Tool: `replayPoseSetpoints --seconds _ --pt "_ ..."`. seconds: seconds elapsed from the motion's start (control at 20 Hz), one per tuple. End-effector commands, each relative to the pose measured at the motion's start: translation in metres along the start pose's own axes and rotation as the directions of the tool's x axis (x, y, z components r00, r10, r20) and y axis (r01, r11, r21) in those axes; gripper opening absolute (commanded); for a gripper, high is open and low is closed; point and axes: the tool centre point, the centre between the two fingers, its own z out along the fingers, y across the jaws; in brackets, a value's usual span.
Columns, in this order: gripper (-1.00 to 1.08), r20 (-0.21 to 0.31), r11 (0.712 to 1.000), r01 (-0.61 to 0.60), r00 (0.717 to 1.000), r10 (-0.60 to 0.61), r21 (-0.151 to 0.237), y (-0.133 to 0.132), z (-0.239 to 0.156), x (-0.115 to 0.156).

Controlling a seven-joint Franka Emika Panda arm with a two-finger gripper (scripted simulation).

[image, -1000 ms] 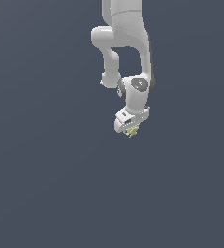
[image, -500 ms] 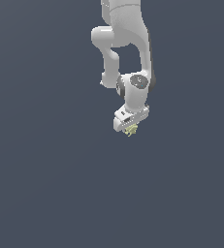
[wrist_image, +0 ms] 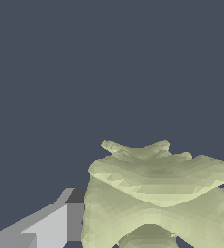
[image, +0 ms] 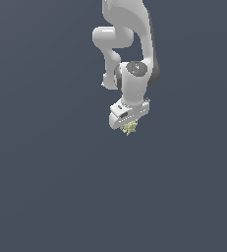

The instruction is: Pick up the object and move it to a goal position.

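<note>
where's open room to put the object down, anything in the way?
Bare grey surface all around the arm: wide open below the gripper and to both the exterior view's left and right. The only crowded spot is at the jaws, which hold the object. No other items are visible.

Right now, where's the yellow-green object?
In the exterior view, the object sits just right of centre, at the tip of the gripper under the white arm.

Object (image: 130, 128) pale yellow-green; pincer (image: 128, 124) white; backdrop (image: 46, 172) slate-grey.

Only a plain dark slate-grey backdrop (image: 46, 187) shows.
</note>
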Motion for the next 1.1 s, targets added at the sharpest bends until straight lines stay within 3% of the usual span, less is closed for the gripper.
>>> replayPoseSetpoints --seconds 0.0,1.05 --pt "-1.00 -0.001 1.000 0.001 1.000 -0.001 0.001 0.011 -0.023 0.001" --pt "-1.00 -0.001 1.000 0.001 1.000 -0.001 0.002 0.112 -0.221 0.015"
